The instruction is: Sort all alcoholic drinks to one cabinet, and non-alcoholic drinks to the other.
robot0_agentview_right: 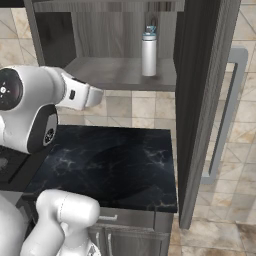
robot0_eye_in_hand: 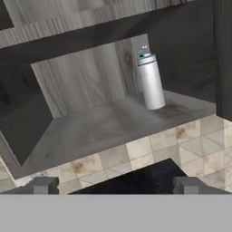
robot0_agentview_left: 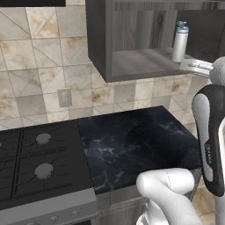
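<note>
End effector [robot0_eye_in_hand: 116, 185] nearest: finger tips set wide apart, nothing between them, aimed up at open cabinet. Below it, black marble counter [robot0_agentview_left: 132, 145], beside gas stove [robot0_agentview_left: 39, 162] on left. Above counter, dark grey wall cabinet [robot0_agentview_right: 120, 70] with tall door [robot0_agentview_right: 197, 100] swung open, long pale bar handle [robot0_agentview_right: 227, 115] on door. White bottle with teal lid [robot0_eye_in_hand: 150, 81] upright on cabinet shelf, toward right rear, well apart from end effector. Tiled wall [robot0_agentview_left: 44, 66] behind, with outlet [robot0_agentview_left: 64, 97].

Glossy white arm [robot0_agentview_left: 169, 189], black joints
</note>
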You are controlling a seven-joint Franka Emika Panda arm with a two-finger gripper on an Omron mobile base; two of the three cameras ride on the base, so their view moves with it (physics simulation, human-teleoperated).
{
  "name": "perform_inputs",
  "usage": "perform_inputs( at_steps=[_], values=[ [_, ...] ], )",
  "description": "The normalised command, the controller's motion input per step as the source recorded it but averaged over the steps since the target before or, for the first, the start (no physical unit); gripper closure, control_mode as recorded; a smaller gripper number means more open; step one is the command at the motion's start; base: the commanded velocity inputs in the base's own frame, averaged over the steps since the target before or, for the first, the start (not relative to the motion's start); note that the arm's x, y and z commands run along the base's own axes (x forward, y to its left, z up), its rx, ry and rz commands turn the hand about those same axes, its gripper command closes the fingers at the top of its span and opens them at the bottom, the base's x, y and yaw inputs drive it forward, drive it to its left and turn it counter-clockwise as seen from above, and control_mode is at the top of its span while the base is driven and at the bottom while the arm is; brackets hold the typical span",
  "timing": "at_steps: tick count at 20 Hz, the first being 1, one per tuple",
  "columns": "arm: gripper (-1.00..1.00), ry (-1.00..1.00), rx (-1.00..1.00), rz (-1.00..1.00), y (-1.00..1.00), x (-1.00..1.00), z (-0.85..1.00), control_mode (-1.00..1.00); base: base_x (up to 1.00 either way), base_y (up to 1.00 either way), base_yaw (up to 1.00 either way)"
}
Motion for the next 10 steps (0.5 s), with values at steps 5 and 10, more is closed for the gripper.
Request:
perform_inputs(
  at_steps=[5, 10],
  values=[
    [-1.0, 0.06, 0.05, 0.1, 0.3, -0.33, -0.17, -1.0, 0.0, 0.0, 0.0],
    [-1.0, 0.2, 0.02, -0.02, 0.17, 0.0, -0.11, -1.0, 0.0, 0.0, 0.0]
  ],
)
